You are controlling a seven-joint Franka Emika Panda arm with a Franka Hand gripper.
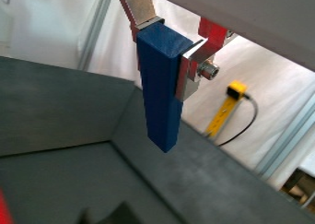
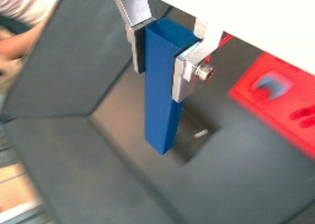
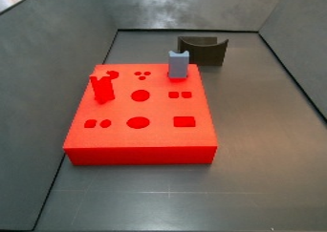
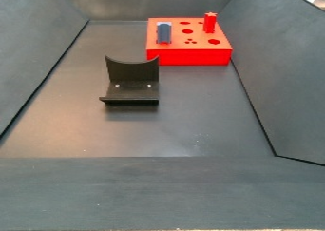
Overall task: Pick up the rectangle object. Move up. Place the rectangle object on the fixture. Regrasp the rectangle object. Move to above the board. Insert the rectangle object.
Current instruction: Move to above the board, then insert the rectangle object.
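My gripper (image 1: 168, 45) (image 2: 167, 41) is shut on the top end of the rectangle object (image 1: 160, 89) (image 2: 165, 85), a long blue bar that hangs at a slant between the silver fingers, high above the floor. The gripper and bar are out of view in both side views. The red board (image 3: 141, 116) (image 4: 188, 40) lies on the dark floor, with shaped holes and a red upright peg (image 3: 101, 85); part of it shows in a wrist view (image 2: 277, 89). The dark fixture (image 3: 202, 50) (image 4: 129, 80) stands empty on the floor, apart from the board.
A paler grey-blue peg (image 3: 179, 63) (image 4: 162, 31) stands upright in the board. Dark sloping walls (image 4: 45, 73) enclose the floor on all sides. A black cable (image 1: 227, 112) hangs outside the bin in a wrist view.
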